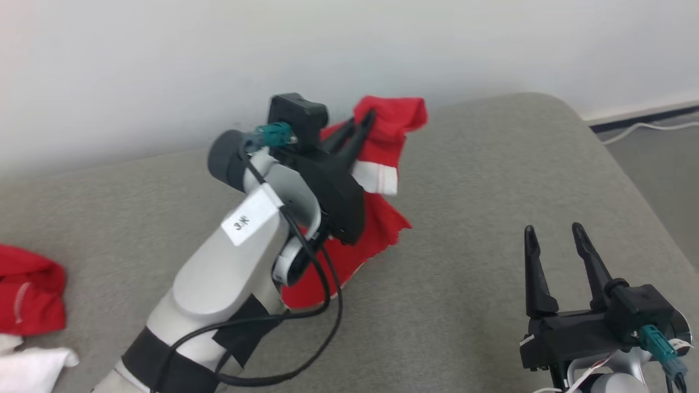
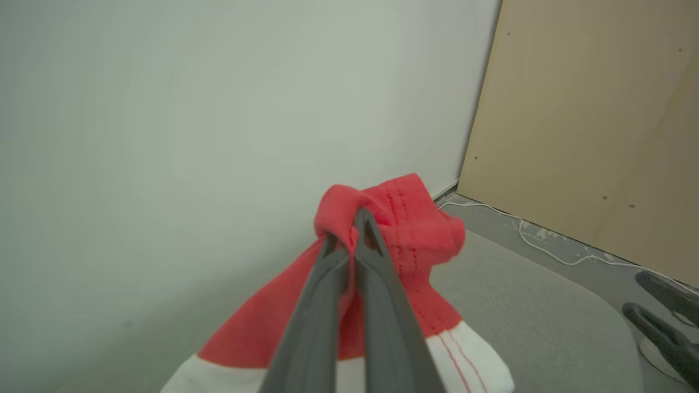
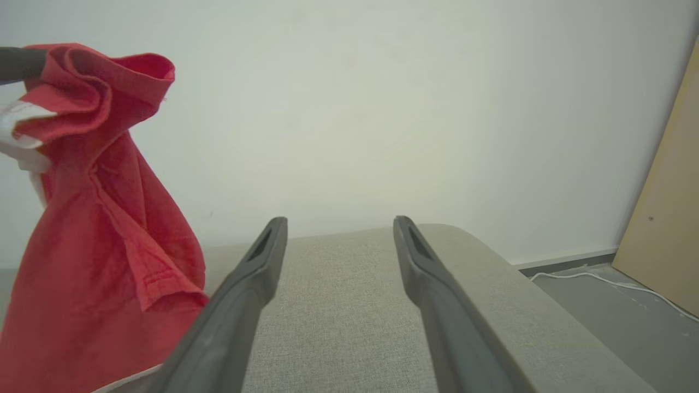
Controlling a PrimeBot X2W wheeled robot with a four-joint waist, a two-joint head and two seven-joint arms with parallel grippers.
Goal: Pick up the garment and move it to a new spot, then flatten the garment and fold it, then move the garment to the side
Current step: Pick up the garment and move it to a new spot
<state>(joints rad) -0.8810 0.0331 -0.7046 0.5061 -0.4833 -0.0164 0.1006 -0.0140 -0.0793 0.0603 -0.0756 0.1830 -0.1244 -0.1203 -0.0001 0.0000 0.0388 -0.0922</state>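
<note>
- While I watched the head view, the left gripper (image 1: 367,117) stood raised at about twelve o'clock. Its two fingers were pinched together on a bunched fold of the red garment (image 1: 382,136).
- In the left wrist view, the fold wrapped over both fingertips (image 2: 365,218), and red stitching ran down the cloth just beside them.
- The garment hung from that pinch with a white band showing near the fingers. Its lower part trailed toward six o'clock and seemed to rest on the grey cushion (image 1: 491,164).
- The right gripper (image 1: 553,229) sat at four o'clock over the bare cushion. Its fingers were spread wide with nothing between them, well apart from the garment.
- In the right wrist view, the garment (image 3: 109,245) hung at nine o'clock of those spread fingers.
- At eight o'clock, a red cloth (image 1: 27,295) and a white cloth (image 1: 33,371) lay near the cushion's edge.
- At two o'clock, a white cable (image 1: 644,128) lay on the floor by the wall.
</note>
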